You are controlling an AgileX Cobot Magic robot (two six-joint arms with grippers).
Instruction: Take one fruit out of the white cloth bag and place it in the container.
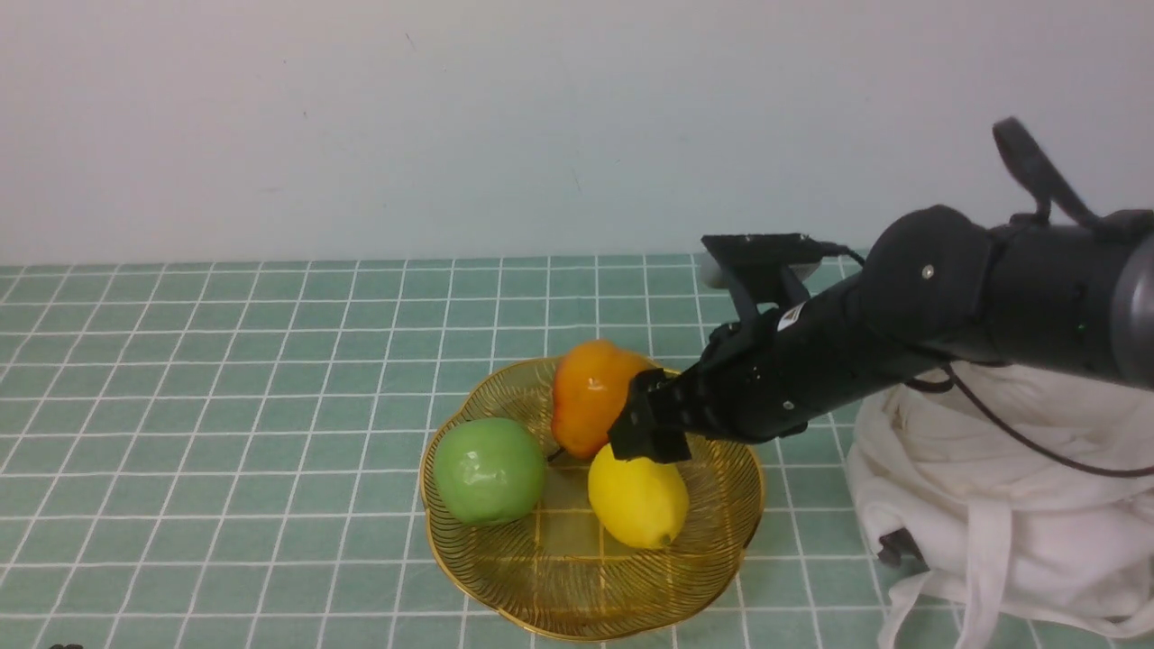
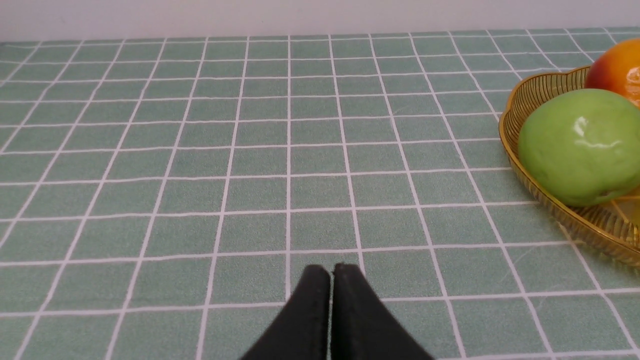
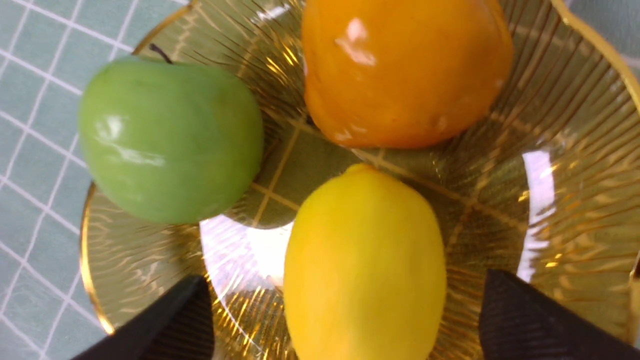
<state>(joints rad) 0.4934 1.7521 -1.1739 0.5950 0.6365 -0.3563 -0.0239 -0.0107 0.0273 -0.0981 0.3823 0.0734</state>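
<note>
The yellow lemon lies in the golden see-through dish, near its front right. My right gripper hangs just above the lemon, reaching in from the right. In the right wrist view its black fingers stand wide apart on either side of the lemon, with dish showing in the gaps, so the right gripper is open. The white cloth bag slumps at the right, partly behind the arm. My left gripper is shut and empty over the tablecloth.
A green apple and an orange pear-shaped fruit share the dish with the lemon. In the left wrist view the dish's rim lies beyond the left gripper. A green checked cloth covers the table.
</note>
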